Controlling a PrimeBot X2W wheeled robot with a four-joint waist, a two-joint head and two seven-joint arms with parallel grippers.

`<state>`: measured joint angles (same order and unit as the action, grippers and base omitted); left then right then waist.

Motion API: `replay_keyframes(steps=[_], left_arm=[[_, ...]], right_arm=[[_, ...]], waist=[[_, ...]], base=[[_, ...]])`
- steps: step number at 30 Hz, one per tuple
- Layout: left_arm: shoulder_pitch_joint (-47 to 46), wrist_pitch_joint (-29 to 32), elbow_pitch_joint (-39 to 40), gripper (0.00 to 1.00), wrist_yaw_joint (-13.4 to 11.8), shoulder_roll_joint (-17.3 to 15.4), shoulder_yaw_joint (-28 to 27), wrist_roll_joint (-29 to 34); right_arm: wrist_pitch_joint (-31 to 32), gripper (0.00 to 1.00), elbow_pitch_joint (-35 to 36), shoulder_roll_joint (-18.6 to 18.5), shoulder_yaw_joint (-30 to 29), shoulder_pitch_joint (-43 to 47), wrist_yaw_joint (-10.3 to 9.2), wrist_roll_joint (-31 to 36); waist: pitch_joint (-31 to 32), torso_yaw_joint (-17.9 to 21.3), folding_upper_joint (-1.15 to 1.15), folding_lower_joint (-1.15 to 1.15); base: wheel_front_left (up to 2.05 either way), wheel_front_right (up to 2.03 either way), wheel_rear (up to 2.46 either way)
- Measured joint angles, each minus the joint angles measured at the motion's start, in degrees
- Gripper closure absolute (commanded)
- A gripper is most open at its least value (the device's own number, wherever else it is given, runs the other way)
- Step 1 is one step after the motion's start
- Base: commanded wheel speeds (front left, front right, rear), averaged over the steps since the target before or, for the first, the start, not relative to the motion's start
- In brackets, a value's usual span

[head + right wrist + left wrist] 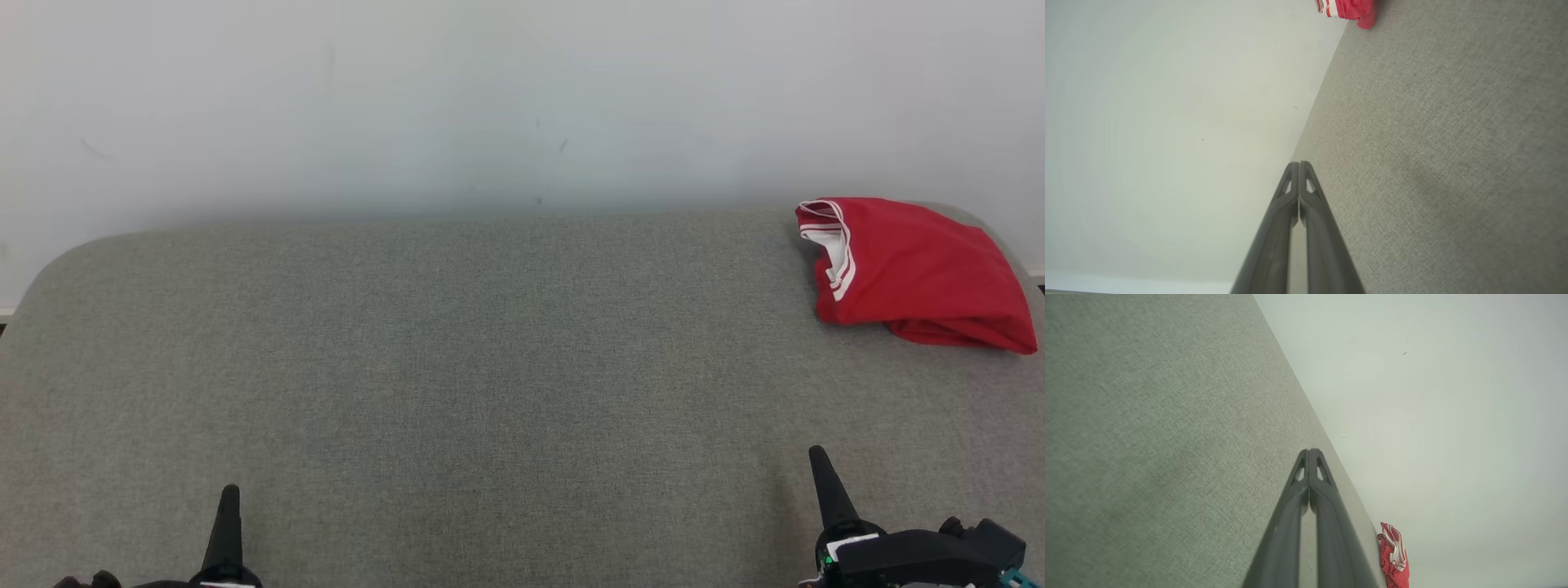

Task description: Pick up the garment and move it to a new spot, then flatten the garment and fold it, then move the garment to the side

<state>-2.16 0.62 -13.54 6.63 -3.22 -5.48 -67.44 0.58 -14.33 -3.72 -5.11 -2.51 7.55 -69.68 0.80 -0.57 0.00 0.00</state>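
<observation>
Garment (914, 273), red with white stripes at one edge, lies as a folded bundle at the far right corner of the grey cloth surface (490, 367), close to the white wall (490, 98); this is my head view. My left gripper (229, 502) is at the lower left, with its two dark fingers pressed together into one point that is directed up the view, toward the wall. My right gripper (820, 465) is at the lower right, also clenched on nothing. Its point leans a little to the left, and its black wrist body lies along the bottom edge. Both grippers are well apart from the garment.

In my left wrist view, the left gripper (1309, 452) has its fingers meeting at the tips, empty, and they point along the surface toward its far edge. The garment (1392, 555) is small at the lower right, where surface and wall meet.

In my right wrist view, the right gripper (1299, 165) is closed in the same way. The garment (1349, 8) is at the top edge, partly cut off, on the surface beside the wall.
</observation>
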Motion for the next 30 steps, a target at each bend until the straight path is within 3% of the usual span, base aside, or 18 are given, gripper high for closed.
replay_keyframes(steps=[30], left_arm=[[-2.4, 3.6, -0.3, 1.00, 0.5, 0.2, -0.6, -15.3]], right_arm=[[3.7, 1.00, 0.1, 0.5, -0.9, -2.2, 0.00, -14.0]], waist=[[-0.6, 0.3, 0.00, 0.00]], base=[[0.00, 0.00, 0.00]])
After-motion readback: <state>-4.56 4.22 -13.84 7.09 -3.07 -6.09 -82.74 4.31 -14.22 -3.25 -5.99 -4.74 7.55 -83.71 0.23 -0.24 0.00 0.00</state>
